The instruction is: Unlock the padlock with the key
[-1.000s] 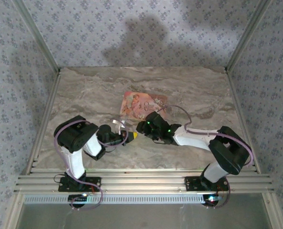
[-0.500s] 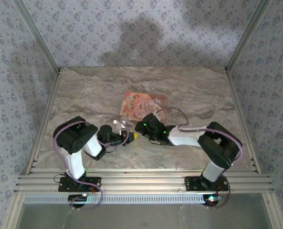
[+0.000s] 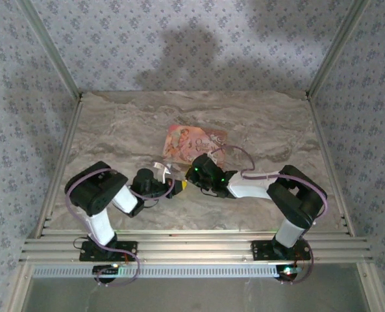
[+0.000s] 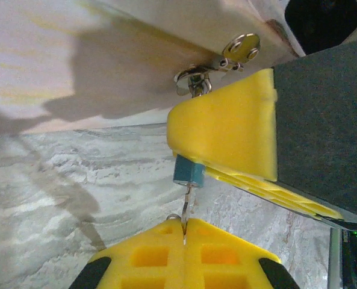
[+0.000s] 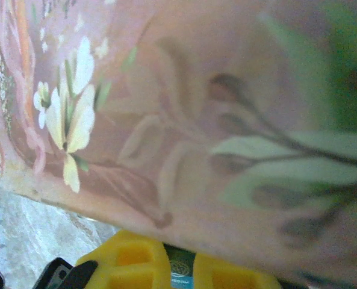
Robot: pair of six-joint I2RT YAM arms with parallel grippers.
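Note:
A small teal padlock is pinched between the yellow fingers of my right gripper. The right wrist view has it as a teal strip between the fingertips of that gripper. A thin metal key runs from the padlock's underside down into my left gripper, which is shut on the key. From above, the left gripper meets the right one tip to tip near the table's middle.
A pink floral box lies just behind the grippers, and its printed side is close before the right wrist camera. Its metal clasp and snap sit right above the padlock. Marble tabletop stretches around, with patterned walls on three sides.
My right gripper has closed onto the padlock. The right arm has drawn in towards the left, and the left arm's elbow has shifted slightly left.

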